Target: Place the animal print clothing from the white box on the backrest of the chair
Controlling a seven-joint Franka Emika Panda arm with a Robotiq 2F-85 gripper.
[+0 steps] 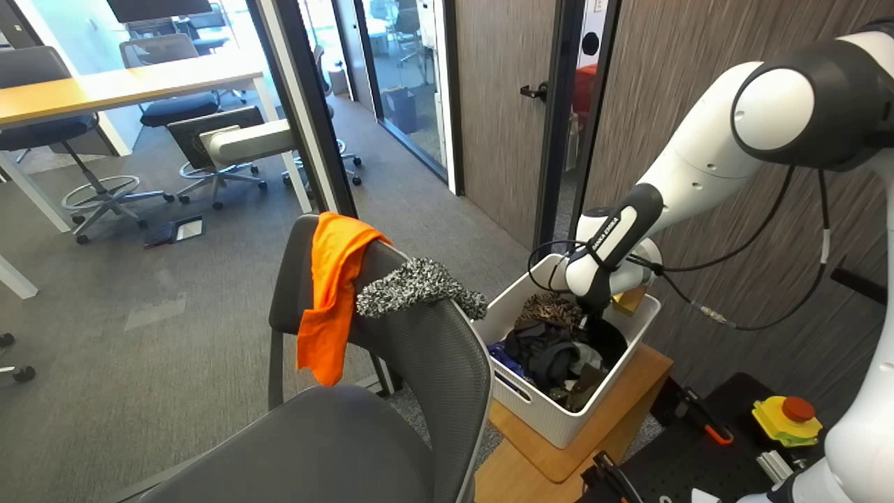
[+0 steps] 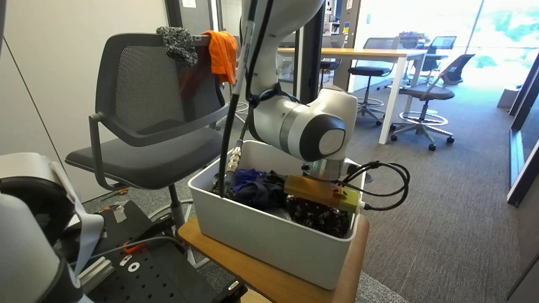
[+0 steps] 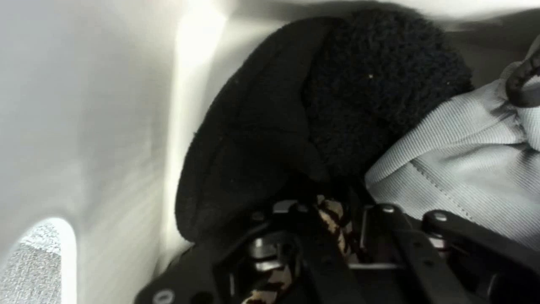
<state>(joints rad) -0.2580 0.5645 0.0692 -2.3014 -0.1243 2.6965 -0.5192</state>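
Observation:
The animal print clothing (image 1: 550, 308) lies bunched in the white box (image 1: 538, 417), beside the gripper. In the wrist view, brown and tan print fabric (image 3: 333, 211) shows between the finger pads and behind the left finger linkage. My gripper (image 3: 330, 203) is down inside the box near one wall, its jaws close together on the print fabric; the very tips are lost in dark cloth. The gripper (image 1: 594, 320) also shows in an exterior view, low in the box. The box (image 2: 273, 242) stands behind the chair backrest (image 2: 143, 84).
An orange cloth (image 1: 342, 293) and a grey speckled cloth (image 1: 419, 288) hang over the backrest. A black cap-like item (image 3: 261, 139) and a grey ribbed garment (image 3: 460, 164) lie by the jaws. The box stands on a wooden surface (image 1: 646, 370). Cables (image 2: 396, 185) loop off the wrist.

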